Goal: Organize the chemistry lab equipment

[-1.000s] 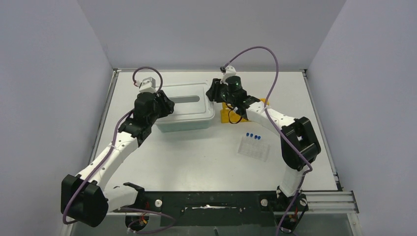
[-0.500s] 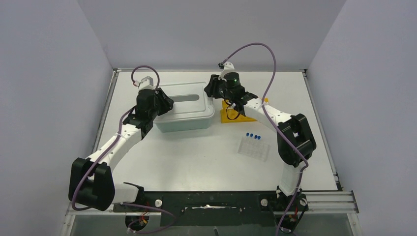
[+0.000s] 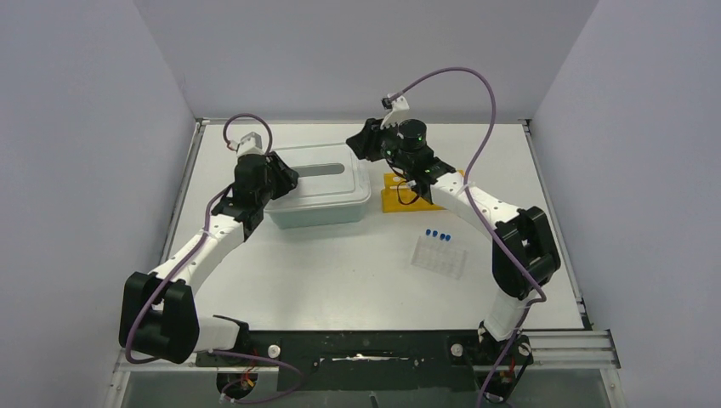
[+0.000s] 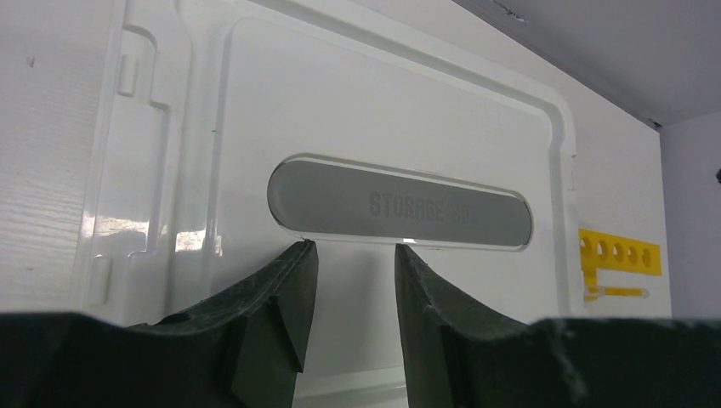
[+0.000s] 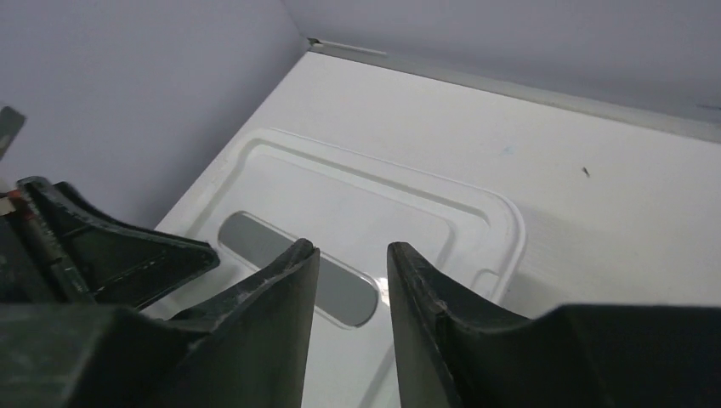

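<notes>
The teal tub (image 3: 319, 211) stands at the back of the table with its translucent white lid (image 3: 323, 183) on it, so anything inside is hidden. My left gripper (image 3: 287, 179) is open and empty over the lid's left end; its wrist view shows the lid (image 4: 391, 127) and the grey handle recess (image 4: 400, 208) past the fingertips. My right gripper (image 3: 358, 140) is open and empty above the lid's right end; its wrist view shows the lid (image 5: 357, 200). Four blue-capped tubes (image 3: 437, 235) stand in a clear rack (image 3: 439, 255). No forceps, tweezers, droppers or bag of discs show.
A yellow rack (image 3: 404, 194) lies right of the tub, partly under my right arm; it also shows in the left wrist view (image 4: 619, 255). Grey walls close the table at the back and on both sides.
My right gripper has lifted and moved left, up from the tub's right end. My left gripper has shifted slightly back along the lid's left end.
</notes>
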